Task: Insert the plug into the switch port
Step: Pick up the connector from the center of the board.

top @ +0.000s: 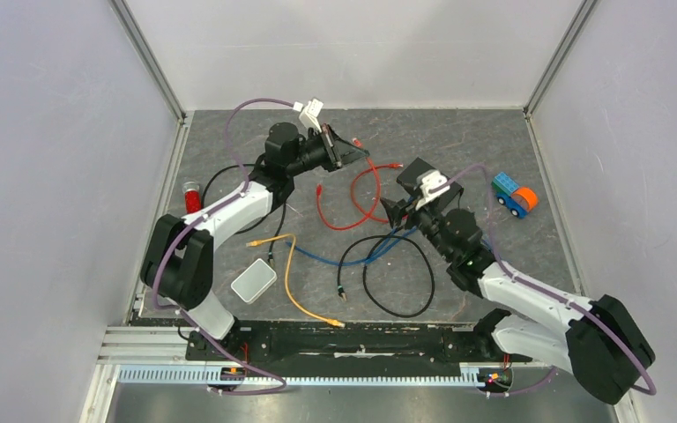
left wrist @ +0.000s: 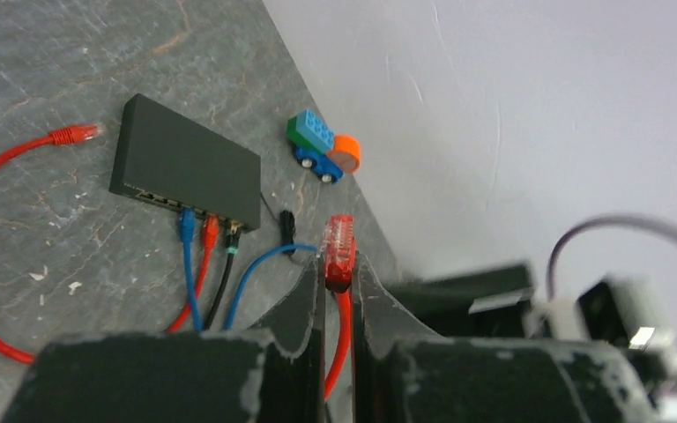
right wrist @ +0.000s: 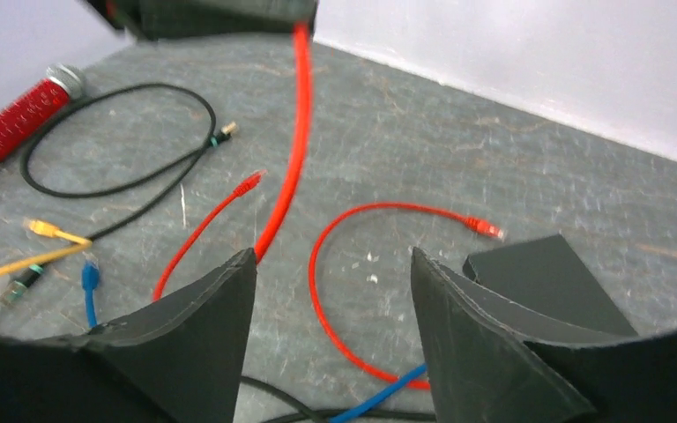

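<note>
Left hand [left wrist: 338, 266] pinches the red plug [left wrist: 339, 238] aloft, right hand [right wrist: 331, 264] gapes empty by the switch [left wrist: 185, 163]; next, I reckon, square it to the free ports [left wrist: 145, 196].

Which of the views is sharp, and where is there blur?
Top external: sharp, evenly lit, faint shadows. Left wrist: the switch is fairly sharp, but the left gripper holding the red plug is soft. Right wrist: soft overall, the open right gripper blurred most.
</note>
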`<state>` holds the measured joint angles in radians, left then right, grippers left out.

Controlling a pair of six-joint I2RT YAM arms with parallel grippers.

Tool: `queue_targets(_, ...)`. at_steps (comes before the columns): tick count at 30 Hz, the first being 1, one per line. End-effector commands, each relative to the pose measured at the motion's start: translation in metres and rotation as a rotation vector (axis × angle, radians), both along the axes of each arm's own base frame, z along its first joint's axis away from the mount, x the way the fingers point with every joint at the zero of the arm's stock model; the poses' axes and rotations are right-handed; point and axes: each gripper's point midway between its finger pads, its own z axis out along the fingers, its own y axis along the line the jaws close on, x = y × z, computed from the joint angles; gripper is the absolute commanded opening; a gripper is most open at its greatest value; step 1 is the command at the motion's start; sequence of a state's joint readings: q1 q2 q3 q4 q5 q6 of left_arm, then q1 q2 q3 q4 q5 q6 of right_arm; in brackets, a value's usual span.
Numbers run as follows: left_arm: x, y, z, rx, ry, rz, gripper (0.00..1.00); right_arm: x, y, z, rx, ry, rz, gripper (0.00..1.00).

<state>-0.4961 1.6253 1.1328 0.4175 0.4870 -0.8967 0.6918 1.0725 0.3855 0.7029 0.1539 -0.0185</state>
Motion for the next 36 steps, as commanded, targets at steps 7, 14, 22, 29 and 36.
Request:
queue_targets(7,-0.047,-0.008,-0.023,0.187,-0.339,-0.44,0.02,0.02,0.017,0.079,0.197,0.176,0.349,0.65)
queue_targets(14,-0.059,-0.012,-0.032,0.203,-0.427,-0.55,0.02,0.036,0.033,0.082,0.259,0.391,0.388,0.57)
queue_targets(22,-0.059,-0.015,-0.058,0.298,-0.429,-0.555,0.02,0.044,0.038,0.073,0.284,0.453,0.381,0.53)
queue_targets(29,-0.046,-0.016,-0.065,0.407,-0.43,-0.503,0.02,0.051,0.041,0.058,0.284,0.512,0.321,0.46)
queue_targets(36,-0.04,-0.01,-0.076,0.509,-0.395,-0.46,0.02,0.056,0.05,0.046,0.224,0.541,0.261,0.41)
